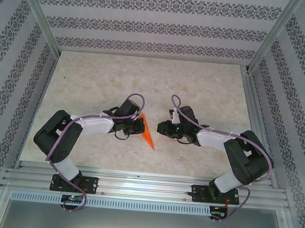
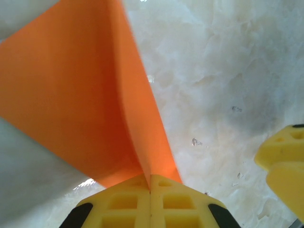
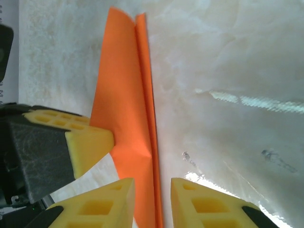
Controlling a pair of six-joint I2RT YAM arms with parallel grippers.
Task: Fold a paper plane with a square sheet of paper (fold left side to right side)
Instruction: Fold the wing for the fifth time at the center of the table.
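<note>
Pinching a thin, bright orange paper plane [image 2: 80, 95], the left gripper [image 2: 150, 187] has its blocky yellow fingers [image 2: 123, 204] pressed together on the paper's corner, at 6 o'clock in the left wrist view. The paper is matte and unmarked, rising from the grip as a gently curved sheet with one sharp crease.

From overhead it is a narrow dart near the centre of the pale, marble-patterned table [image 1: 145, 76], tip toward 5 o'clock. The left gripper sits at its 9 o'clock and the right gripper [image 3: 152, 190] at its 3 o'clock.

The right wrist view shows the doubled layers along the long fold. The right gripper's fingers are spread, the folded edge running between them. Whether they touch the paper is unclear.
</note>
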